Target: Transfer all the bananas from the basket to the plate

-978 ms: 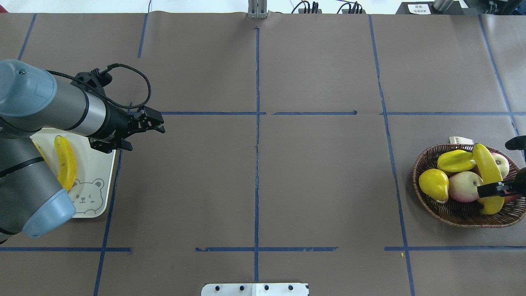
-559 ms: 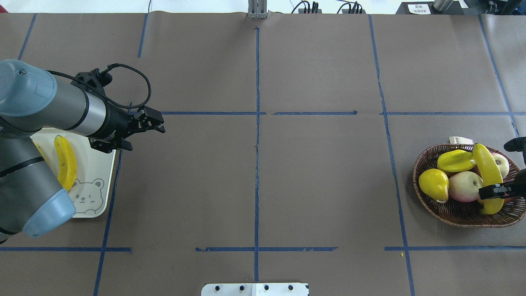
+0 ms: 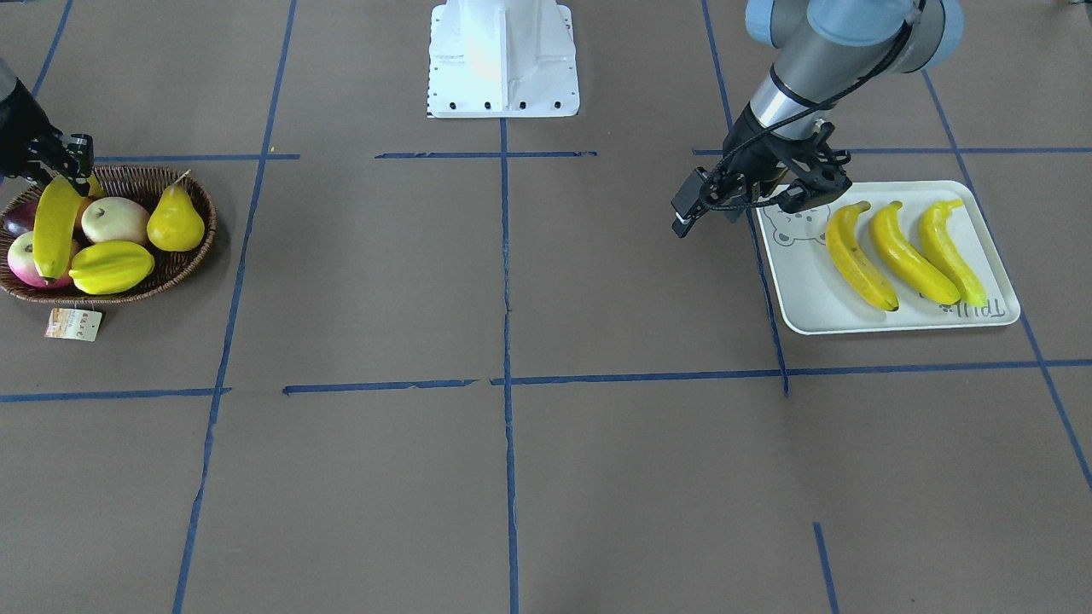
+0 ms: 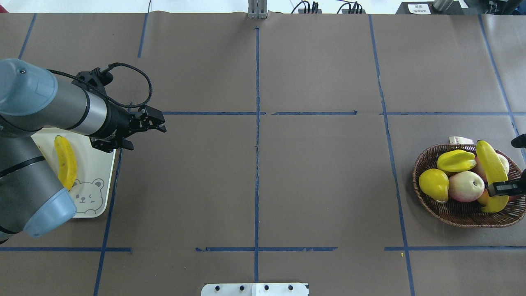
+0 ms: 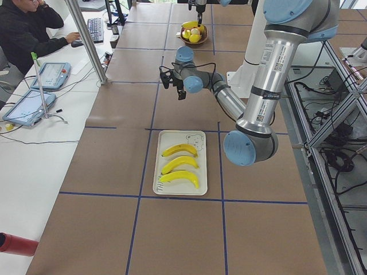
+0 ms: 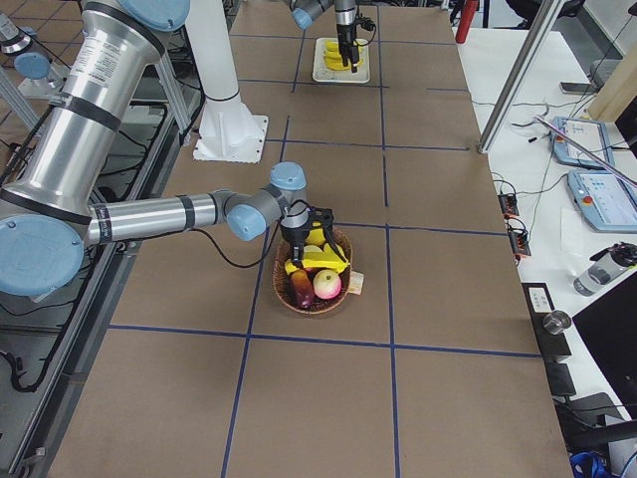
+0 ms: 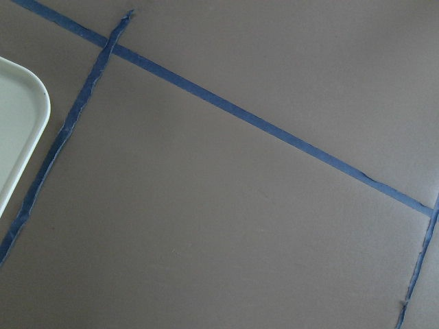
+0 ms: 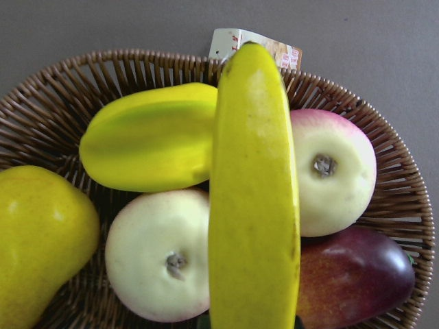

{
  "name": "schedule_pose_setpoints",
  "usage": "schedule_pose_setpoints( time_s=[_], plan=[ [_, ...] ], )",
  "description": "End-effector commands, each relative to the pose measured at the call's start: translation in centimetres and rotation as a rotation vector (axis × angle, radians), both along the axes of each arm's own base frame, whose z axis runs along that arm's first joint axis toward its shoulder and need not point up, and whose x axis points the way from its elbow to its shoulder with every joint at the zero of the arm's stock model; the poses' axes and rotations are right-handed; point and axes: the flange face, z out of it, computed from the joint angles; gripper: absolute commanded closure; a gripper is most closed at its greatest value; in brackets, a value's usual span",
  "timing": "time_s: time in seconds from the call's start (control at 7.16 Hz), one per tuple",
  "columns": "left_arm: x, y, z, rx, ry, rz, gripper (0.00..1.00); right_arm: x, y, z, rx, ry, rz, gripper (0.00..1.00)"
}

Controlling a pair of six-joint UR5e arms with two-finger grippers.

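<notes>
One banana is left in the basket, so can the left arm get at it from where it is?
Probably not. The left gripper hovers by the plate, far across the table from the basket, and the right gripper is clamped on that banana.

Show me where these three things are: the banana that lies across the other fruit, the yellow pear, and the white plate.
banana (image 3: 53,230): exterior front-facing view, middle of its yellow body.
pear (image 3: 175,226): exterior front-facing view, its wide lower part.
plate (image 3: 802,294): exterior front-facing view, bare surface near one corner.
</notes>
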Motion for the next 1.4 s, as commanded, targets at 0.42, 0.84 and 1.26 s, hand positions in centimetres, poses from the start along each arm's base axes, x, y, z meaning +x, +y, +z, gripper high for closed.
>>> schedule_pose_setpoints(
  time_s=[0.42, 0.84, 1.26],
  plan=[
    [0.3, -0.1, -1.0, 0.013, 0.015, 0.003, 0.00, 7.6, -4.6, -11.3, 0.127, -0.374, -0.030, 0.99],
    [1.9, -0.5, -6.3, 0.085, 0.107, 0.018, 0.00, 1.9, -10.7, -18.5, 0.083, -0.534, -0.071, 0.99],
    [4.4, 1.2, -10.9, 0.077, 0.392, -0.005, 0.00, -9.7, -11.0, -31.5, 0.021, -0.634, -0.009, 0.99]
  ],
)
